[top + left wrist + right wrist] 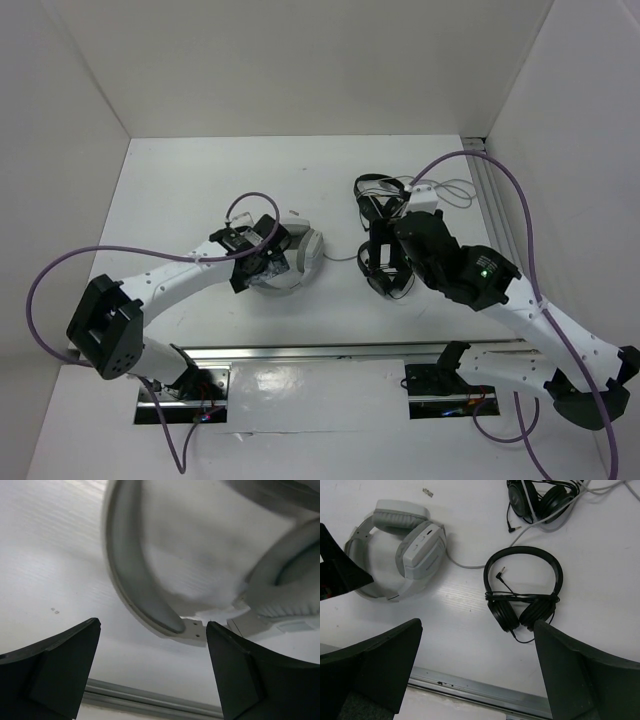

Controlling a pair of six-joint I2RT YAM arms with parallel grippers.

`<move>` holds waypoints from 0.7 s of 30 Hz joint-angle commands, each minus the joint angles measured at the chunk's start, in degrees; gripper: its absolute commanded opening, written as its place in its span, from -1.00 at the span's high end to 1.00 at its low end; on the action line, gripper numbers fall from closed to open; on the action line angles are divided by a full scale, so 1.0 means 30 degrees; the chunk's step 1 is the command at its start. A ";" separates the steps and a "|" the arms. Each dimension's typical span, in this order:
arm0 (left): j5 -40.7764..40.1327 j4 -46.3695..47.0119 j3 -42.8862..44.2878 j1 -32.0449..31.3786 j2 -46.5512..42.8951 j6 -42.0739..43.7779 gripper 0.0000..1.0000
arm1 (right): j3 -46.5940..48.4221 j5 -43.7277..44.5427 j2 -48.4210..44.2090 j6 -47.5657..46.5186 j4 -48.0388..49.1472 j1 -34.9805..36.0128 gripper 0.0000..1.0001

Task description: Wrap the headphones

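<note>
The light grey over-ear headphones (300,258) lie flat on the white table left of centre. In the right wrist view (405,550) their padded headband and a big earcup show. Their thin grey cable (465,566) runs right from the earcup, loose on the table. My left gripper (268,260) is open and empty, low over them. In the left wrist view its gripper (152,645) hangs just short of the headband (132,580), where it joins the earcup (295,590). My right gripper (383,258) is open and empty, above the table (477,645).
A black on-ear headphone (522,595), its cord wound round it, lies just ahead of the right jaws. A second black pair (540,497) lies farther back among pale cable loops (455,190). A metal rail (485,692) runs along the table's near edge. White walls enclose the table.
</note>
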 commanded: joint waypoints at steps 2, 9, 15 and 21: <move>-0.1847 -0.0610 -0.0528 0.0395 -0.0203 -0.2748 -1.00 | -0.0294 -0.0623 -0.0251 -0.0425 0.1336 -0.0091 -1.00; -0.2022 0.1316 -0.2347 0.1479 0.0264 -0.3191 -0.96 | -0.1112 -0.1707 -0.0603 -0.0775 0.2389 -0.0091 -1.00; -0.1791 0.2375 -0.2523 0.2447 0.2720 -0.3425 -0.78 | -0.1290 -0.3024 -0.0427 -0.0982 0.3094 -0.0091 -1.00; -0.0533 0.3721 -0.2991 0.2273 0.4277 -0.3628 -0.01 | -0.1466 -0.3027 -0.0603 -0.1158 0.3268 -0.0091 -1.00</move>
